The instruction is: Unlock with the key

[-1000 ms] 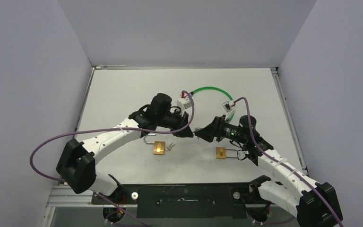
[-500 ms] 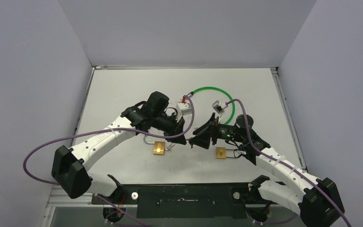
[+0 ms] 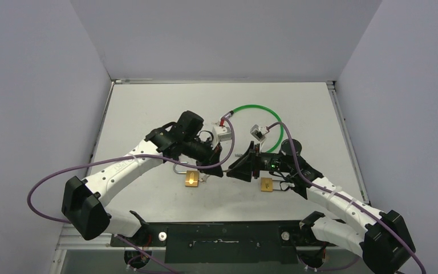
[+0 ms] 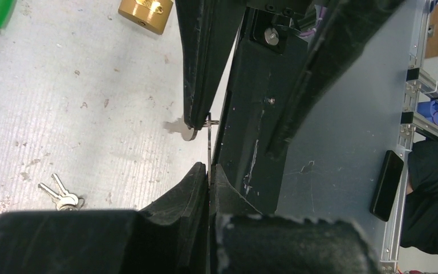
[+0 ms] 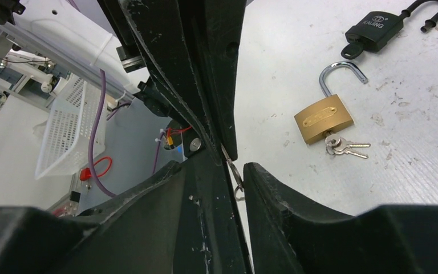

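Observation:
My left gripper (image 3: pixel 221 168) is shut on a small silver key (image 4: pixel 209 142), seen edge-on between its tips (image 4: pixel 209 166). My right gripper (image 3: pixel 230 170) faces it tip to tip with its jaws open on either side of the key; the key's ring (image 5: pixel 237 174) sits close to my right gripper's (image 5: pixel 211 164) right finger. A brass padlock (image 3: pixel 192 178) with its shackle open and keys in it lies below the left gripper and also shows in the right wrist view (image 5: pixel 324 117). A second brass padlock (image 3: pixel 267 184) lies under the right arm.
A black padlock (image 5: pixel 375 27) with an open shackle lies beyond the brass one. A green cable loop (image 3: pixel 255 107) with silver metal ends lies behind the grippers. A loose bunch of keys (image 4: pixel 60 194) is on the table. The black base plate (image 3: pixel 228 242) runs along the near edge.
Both grippers have moved down and left toward the first brass padlock. The right gripper has closed the gap and now straddles the key. The right arm's wrist camera has shifted left.

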`<state>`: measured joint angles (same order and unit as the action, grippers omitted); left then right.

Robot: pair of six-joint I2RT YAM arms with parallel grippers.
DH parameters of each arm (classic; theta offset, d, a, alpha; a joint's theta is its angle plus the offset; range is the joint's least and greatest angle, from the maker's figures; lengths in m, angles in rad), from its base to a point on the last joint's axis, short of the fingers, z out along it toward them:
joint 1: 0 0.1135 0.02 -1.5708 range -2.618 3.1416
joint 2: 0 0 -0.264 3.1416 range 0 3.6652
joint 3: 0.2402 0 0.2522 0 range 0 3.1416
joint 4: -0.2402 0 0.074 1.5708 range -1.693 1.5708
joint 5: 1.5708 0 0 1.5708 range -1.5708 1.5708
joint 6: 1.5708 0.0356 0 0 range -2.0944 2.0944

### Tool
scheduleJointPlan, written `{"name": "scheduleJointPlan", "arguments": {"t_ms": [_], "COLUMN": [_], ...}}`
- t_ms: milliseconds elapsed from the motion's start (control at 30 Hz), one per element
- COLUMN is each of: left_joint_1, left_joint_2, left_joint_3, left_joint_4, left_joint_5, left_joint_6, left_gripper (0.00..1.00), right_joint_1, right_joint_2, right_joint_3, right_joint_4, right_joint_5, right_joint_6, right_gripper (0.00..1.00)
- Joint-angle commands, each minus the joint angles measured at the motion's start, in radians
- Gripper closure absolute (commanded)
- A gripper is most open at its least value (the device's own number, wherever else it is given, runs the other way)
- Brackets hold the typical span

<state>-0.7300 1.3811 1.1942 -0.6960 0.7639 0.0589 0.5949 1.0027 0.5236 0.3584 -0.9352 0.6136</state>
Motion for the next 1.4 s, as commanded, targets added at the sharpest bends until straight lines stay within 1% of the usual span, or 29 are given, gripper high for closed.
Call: {"name": "scheduleJointPlan", "arguments": {"t_ms": [0, 100, 167, 333, 367, 467, 533, 567, 600, 700, 867, 933, 967, 1067, 1133, 1233, 1300, 1367], "left_joint_1": [0.006, 0.006, 0.007, 0.007, 0.006, 0.007, 0.006, 0.006, 0.007, 0.007, 0.017, 0.031, 0.041, 0.054, 0.05, 0.019, -0.036, -0.106], "left_joint_2": [-0.04, -0.04, -0.04, -0.041, -0.042, -0.044, -0.046, -0.048, -0.05, -0.057, -0.068, -0.076, -0.082, -0.099, -0.11, -0.113, -0.104, -0.091], "left_joint_3": [0.048, 0.048, 0.047, 0.043, 0.042, 0.042, 0.042, 0.041, 0.041, 0.034, 0.04, 0.042, 0.041, 0.038, 0.027, -0.011, -0.039, -0.063], "left_joint_4": [-0.004, -0.004, -0.001, 0.001, 0.0, 0.001, -0.001, 0.0, 0.0, -0.002, 0.006, 0.02, 0.028, 0.059, 0.091, 0.177, 0.242, 0.328], "left_joint_5": [0.025, 0.025, 0.023, 0.023, 0.023, 0.027, 0.03, 0.031, 0.03, 0.013, -0.033, -0.073, -0.093, -0.198, -0.295, -0.419, -0.461, -0.503], "left_joint_6": [0.028, 0.031, 0.029, 0.031, 0.031, 0.032, 0.034, 0.034, 0.035, 0.032, 0.021, -0.001, -0.01, -0.044, -0.053, -0.111, -0.131, -0.158], "left_gripper": [1.0, 1.0, 1.0, 1.0, 1.0, 1.0, 1.0, 1.0, 1.0, 1.0, 0.99, 0.85, 0.75, 0.51, 0.44, 0.38, 0.35, 0.33], "right_joint_1": [0.011, 0.017, 0.021, 0.032, 0.034, 0.044, 0.047, 0.05, 0.052, 0.056, 0.057, 0.054, 0.052, 0.03, -0.01, -0.118, -0.189, -0.245], "right_joint_2": [0.006, 0.02, 0.025, 0.038, 0.042, 0.051, 0.055, 0.055, 0.054, 0.043, 0.026, 0.02, 0.014, -0.001, -0.014, -0.034, -0.052, -0.067], "right_joint_3": [0.015, 0.018, 0.017, 0.019, 0.021, 0.027, 0.028, 0.028, 0.029, 0.035, 0.044, 0.047, 0.047, 0.053, 0.056, 0.056, 0.061, 0.081], "right_joint_4": [0.083, 0.092, 0.092, 0.08, 0.076, 0.063, 0.061, 0.063, 0.065, 0.065, 0.013, -0.013, -0.034, -0.107, -0.159, -0.247, -0.328, -0.453], "right_joint_5": [-0.052, -0.077, -0.085, -0.086, -0.086, -0.081, -0.077, -0.077, -0.076, -0.072, -0.028, 0.005, 0.033, 0.18, 0.293, 0.432, 0.545, 0.682], "right_joint_6": [-0.012, -0.011, -0.012, -0.023, -0.028, -0.045, -0.05, -0.05, -0.047, -0.041, -0.063, -0.076, -0.08, -0.09, -0.079, -0.024, 0.017, 0.05], "right_gripper": [0.63, 0.76, 0.81, 0.84, 0.84, 0.79, 0.77, 0.78, 0.82, 0.99, 1.0, 1.0, 1.0, 1.0, 1.0, 1.0, 1.0, 1.0]}}
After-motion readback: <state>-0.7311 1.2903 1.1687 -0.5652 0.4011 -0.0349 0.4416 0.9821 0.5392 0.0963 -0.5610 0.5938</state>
